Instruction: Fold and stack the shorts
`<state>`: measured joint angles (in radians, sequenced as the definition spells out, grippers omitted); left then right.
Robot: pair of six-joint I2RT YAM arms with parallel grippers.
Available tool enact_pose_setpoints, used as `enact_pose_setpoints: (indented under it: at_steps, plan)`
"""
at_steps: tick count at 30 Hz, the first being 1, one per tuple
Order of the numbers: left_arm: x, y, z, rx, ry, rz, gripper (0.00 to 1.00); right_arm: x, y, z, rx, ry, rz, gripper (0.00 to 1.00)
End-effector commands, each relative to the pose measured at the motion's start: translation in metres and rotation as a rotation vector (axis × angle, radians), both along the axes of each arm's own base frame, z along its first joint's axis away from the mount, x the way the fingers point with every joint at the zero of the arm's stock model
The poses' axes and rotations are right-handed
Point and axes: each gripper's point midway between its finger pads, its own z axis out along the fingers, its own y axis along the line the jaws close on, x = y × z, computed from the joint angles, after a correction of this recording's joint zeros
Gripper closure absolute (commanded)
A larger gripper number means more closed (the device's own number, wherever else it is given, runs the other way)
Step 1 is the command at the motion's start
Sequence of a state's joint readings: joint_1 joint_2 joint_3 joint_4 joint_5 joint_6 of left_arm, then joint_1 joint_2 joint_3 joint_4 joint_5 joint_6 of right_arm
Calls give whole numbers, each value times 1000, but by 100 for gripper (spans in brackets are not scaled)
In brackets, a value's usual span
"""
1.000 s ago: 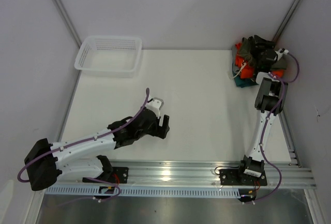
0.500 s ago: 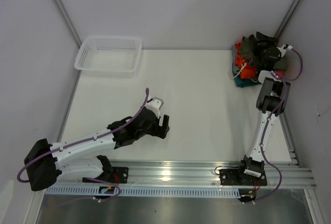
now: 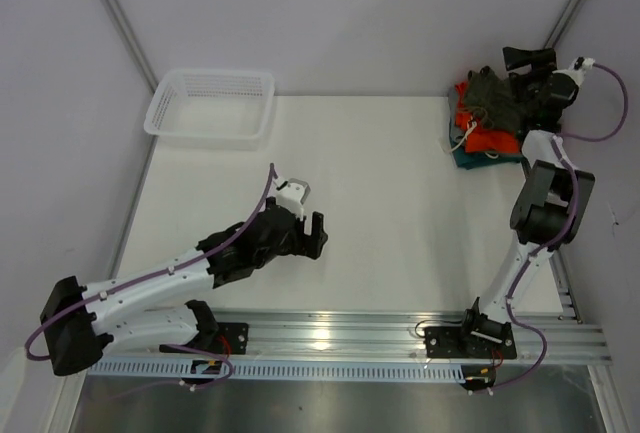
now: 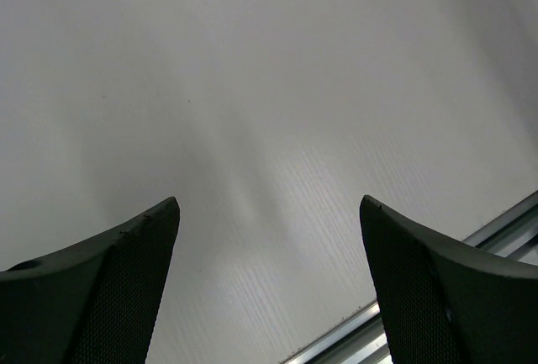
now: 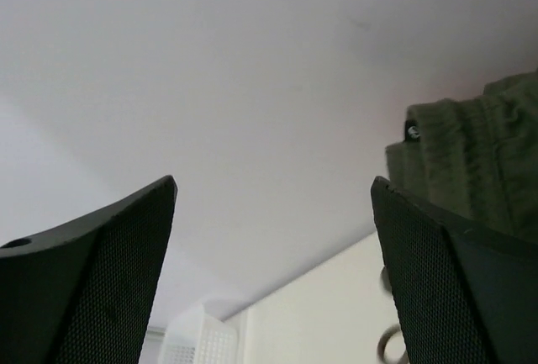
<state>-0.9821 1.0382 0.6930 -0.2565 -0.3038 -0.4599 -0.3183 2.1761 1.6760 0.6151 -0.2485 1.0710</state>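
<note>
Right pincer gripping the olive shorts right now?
No. In the right wrist view the right pincer is open with nothing between its fingers, and the olive shorts sit off to one side.

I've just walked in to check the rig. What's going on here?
Two robot arms are meant to fold and stack shorts, but nothing is held yet. The right gripper hovers open by the olive shorts, which top a heap at the far right corner of the table. The left gripper hangs open over bare tabletop.

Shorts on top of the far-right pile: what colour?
Olive green. The shorts show best in the top external view, atop an orange garment.
</note>
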Motion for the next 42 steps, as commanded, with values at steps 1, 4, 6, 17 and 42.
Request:
enact_pose_setpoints:
  at_steps: [1,4,6,17,42]
  plan:
    - [15,5,44,-71,-101,63,10,-59,28,75,-242,-17,66,1]
    - [18,12,56,-109,-135,100,10,-110,57,72,-334,8,105,1]
    - [19,17,64,-133,-155,125,10,-132,75,65,-409,35,133,1]
    - [24,56,92,-223,-278,274,10,-288,203,-2,-688,134,306,0]
    - [6,131,34,-261,-350,475,1,-407,243,-114,-771,123,446,1]
